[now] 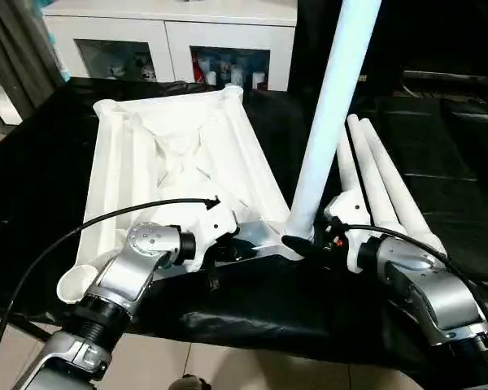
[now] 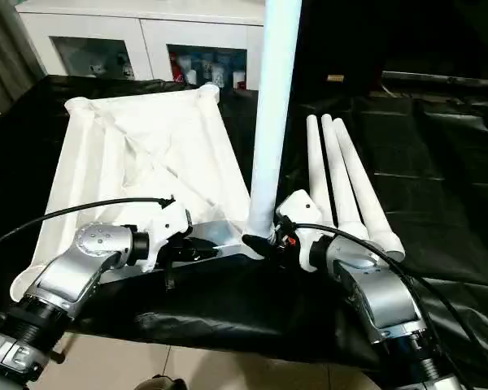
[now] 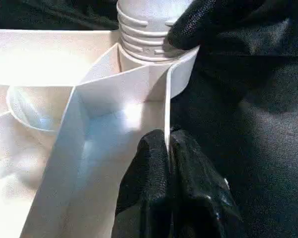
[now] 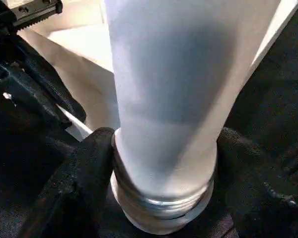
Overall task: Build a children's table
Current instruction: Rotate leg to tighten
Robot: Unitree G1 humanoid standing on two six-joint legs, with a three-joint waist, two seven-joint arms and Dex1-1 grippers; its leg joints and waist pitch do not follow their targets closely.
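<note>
Black-draped bench: left fingers pinch the tabletop's rim, right fingers clasp the upright leg between them.

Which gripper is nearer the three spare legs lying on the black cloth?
Right. The right gripper sits at the upright leg, just beside the three spare legs; the left gripper pinches the tabletop rim, farther off.

White cabinet, black cloth
</note>
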